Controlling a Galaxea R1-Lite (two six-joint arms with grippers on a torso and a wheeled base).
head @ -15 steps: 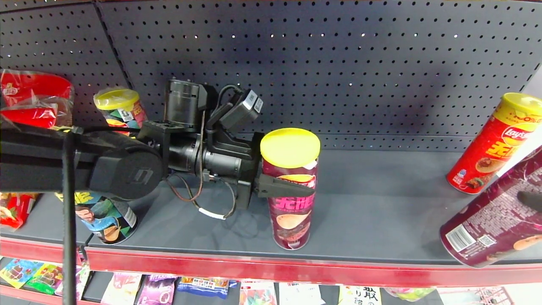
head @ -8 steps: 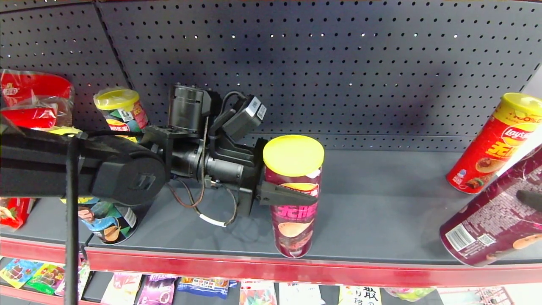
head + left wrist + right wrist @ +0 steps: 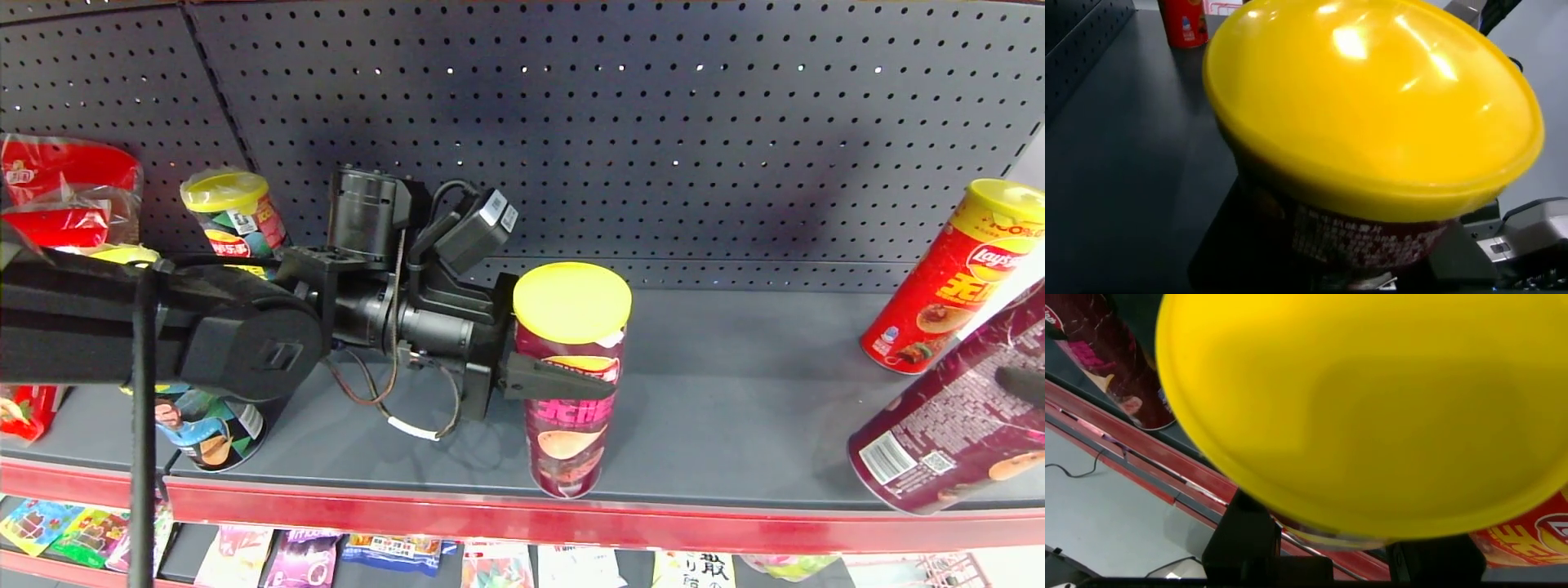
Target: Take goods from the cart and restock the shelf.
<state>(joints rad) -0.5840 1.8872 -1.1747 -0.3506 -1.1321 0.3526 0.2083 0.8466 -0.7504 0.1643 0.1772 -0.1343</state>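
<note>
My left gripper is shut on a maroon chip can with a yellow lid, and its near finger crosses the can's upper body. The can stands upright at the front edge of the grey shelf. The same lid sits close before the left wrist camera. At the right edge my right gripper is shut on a second maroon can, tilted over the shelf's front lip with one dark finger on it. Its yellow lid looms in the right wrist view.
A red can leans at the shelf's back right. Two multicoloured cans and red bags stand at the left. The red shelf lip runs along the front, with snack packets below. Bare shelf lies between the held cans.
The left gripper has carried its maroon can slightly right and lower, nearer the shelf's front edge. The right gripper and its can have not moved.
</note>
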